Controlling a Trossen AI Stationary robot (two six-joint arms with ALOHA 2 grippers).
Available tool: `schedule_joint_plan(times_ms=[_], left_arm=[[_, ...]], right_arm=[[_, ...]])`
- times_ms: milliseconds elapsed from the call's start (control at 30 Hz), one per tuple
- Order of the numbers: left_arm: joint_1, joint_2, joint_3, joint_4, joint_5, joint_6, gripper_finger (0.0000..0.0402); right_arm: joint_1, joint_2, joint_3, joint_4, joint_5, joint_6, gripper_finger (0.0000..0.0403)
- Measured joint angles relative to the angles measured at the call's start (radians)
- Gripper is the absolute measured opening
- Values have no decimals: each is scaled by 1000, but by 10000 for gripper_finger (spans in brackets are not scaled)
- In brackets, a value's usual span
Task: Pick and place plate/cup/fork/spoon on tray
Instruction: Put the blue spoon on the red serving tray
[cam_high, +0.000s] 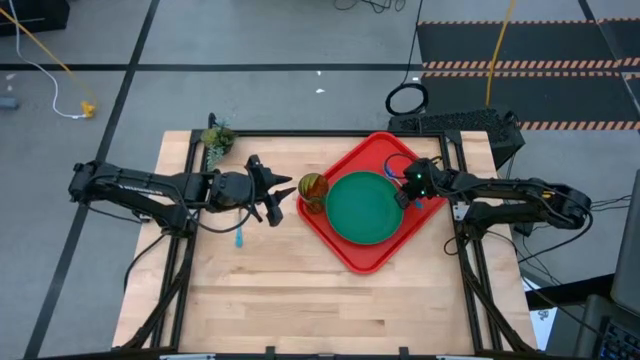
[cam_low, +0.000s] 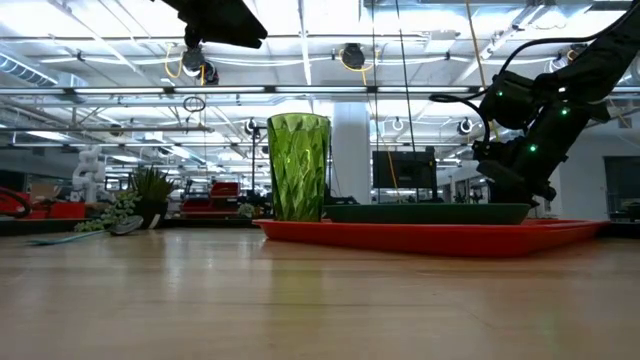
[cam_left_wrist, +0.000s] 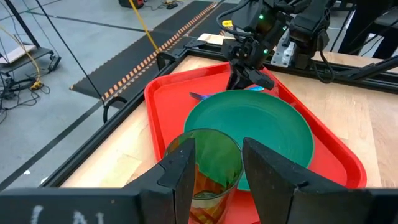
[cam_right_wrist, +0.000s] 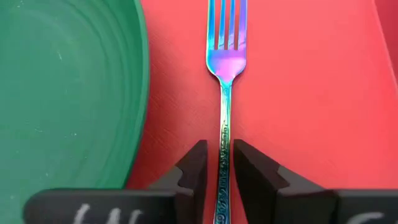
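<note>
The red tray (cam_high: 345, 245) lies on the table's right half. The dark-green plate (cam_high: 365, 208) lies flat in it. The green cup (cam_high: 312, 187) stands upright on the tray's left corner. The fork (cam_right_wrist: 225, 68) lies on the tray floor beside the plate, tines away from my right gripper (cam_right_wrist: 220, 165), which is down on its handle. My left gripper (cam_high: 283, 191) is open, just left of the cup and above it; it touches nothing. The spoon (cam_high: 240, 236) lies on the bare table below my left arm. My right gripper is opening around the fork's handle (cam_right_wrist: 223, 149), about halfway along it. The fingers come from above, pointing down, one on each side of the handle. The fork lies flat along the tray floor, next to the plate's rim.
A small potted plant (cam_high: 216, 140) stands at the table's far left corner. Bare wooden table (cam_high: 300, 300) stretches along the near side. Black frame rails (cam_high: 180, 250) run along the table's left and right edges.
</note>
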Motion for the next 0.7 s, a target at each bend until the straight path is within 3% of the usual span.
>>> schedule_joint_plan(times_ms=[267, 700], left_arm=[[0, 0, 0, 0, 0, 0, 136], [-1, 0, 0, -6, 37, 0, 136]], right_arm=[[0, -44, 0, -1, 30, -8, 114], [50, -317, 12, -56, -4, 13, 116]])
